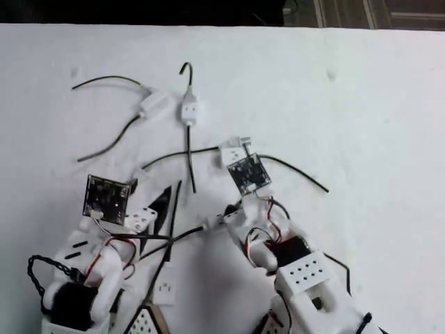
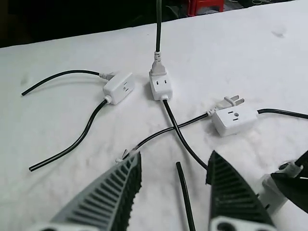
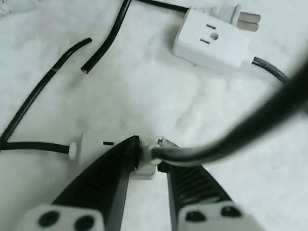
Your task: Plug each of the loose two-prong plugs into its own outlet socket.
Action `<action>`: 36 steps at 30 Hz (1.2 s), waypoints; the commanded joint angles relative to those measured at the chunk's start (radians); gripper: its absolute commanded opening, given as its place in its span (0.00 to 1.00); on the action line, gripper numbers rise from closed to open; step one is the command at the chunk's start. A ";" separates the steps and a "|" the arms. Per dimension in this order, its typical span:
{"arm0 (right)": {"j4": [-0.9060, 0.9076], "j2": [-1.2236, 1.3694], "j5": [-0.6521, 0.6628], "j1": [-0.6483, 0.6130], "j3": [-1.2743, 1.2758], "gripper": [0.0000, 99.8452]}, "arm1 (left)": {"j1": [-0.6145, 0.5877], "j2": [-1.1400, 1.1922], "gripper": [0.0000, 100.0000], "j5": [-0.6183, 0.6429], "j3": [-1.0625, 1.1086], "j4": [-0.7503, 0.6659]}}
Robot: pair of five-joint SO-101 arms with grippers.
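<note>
Table [image 1: 375,104] has a white cloth cover. Lying on it:
- far-left socket [image 2: 119,87], black cords trailing off both ends, small plug [image 2: 107,75] touching its back corner; can't tell if it is seated
- middle socket [image 2: 160,87], corded plug [image 2: 158,68] butted against its far end, second cord running back toward the arms
- right socket [image 2: 234,120], face up, loose plug [image 2: 232,101] just behind it with its prongs bare
- near socket [image 1: 165,291], face up, its cord [image 1: 172,223] running away from the near edge
- fifth socket [image 3: 96,147], fourth plug [image 3: 147,161] at its face
</note>
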 commanded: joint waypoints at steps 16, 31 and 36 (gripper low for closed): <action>0.041 0.147 0.046 -0.130 -0.020 0.02 | -0.010 0.005 0.23 -0.008 0.018 -0.029; 0.323 0.024 0.049 -0.136 -0.226 0.18 | -0.008 0.007 0.33 -0.075 -0.015 0.015; 0.565 -0.206 0.046 -0.162 -0.404 0.18 | 0.033 0.012 0.33 -0.143 -0.080 0.097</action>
